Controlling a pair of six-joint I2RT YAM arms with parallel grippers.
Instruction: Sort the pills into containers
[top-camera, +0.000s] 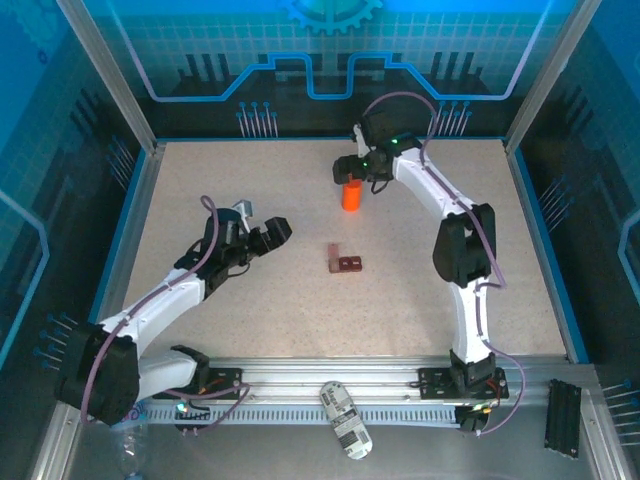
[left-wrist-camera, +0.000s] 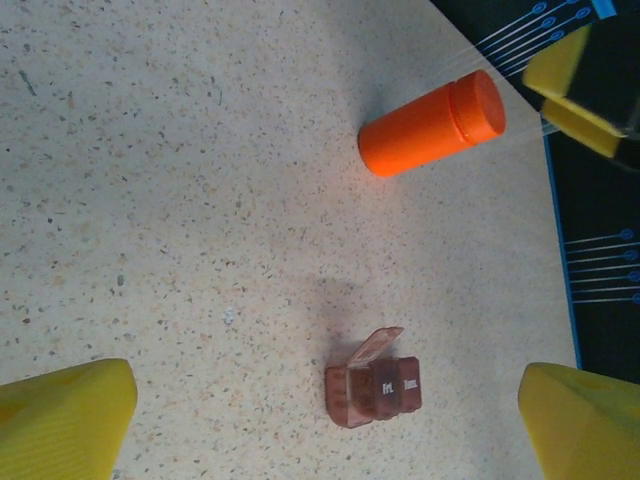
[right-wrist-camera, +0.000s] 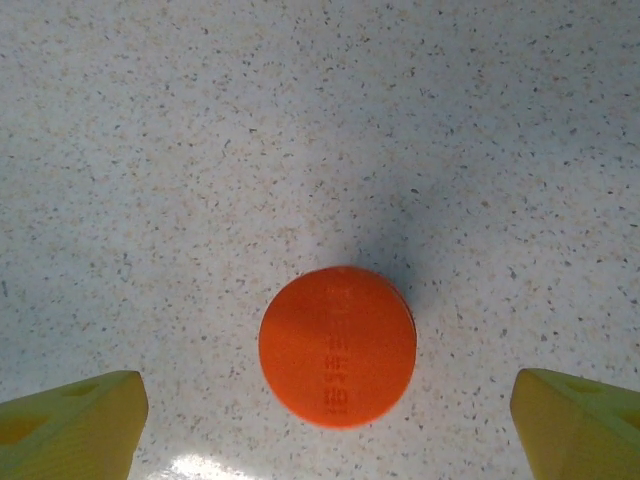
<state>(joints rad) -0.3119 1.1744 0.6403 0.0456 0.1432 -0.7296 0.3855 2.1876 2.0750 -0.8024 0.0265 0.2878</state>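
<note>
Plainly, the orange pill bottle (top-camera: 351, 196) stands upright toward the far side of the speckled table (top-camera: 240, 320), directly under the right gripper (right-wrist-camera: 325, 430). That gripper's yellow fingers (right-wrist-camera: 70, 430) are spread wide on either side of the bottle's round, embossed cap and touch nothing. The bottle looks like a light, stiff, smooth plastic cylinder, likely slippery. I would take it squarely across the body below the cap, or it may tip and roll. The containers (top-camera: 345, 262), a small translucent red-brown box of square compartments side by side with one thin lid flipped up, lie mid-table, apart from the bottle. The box seems very light and liable to skid, and its hinge looks delicate. The left gripper (top-camera: 276, 232) hangs spread wide and empty, facing the box.
</note>
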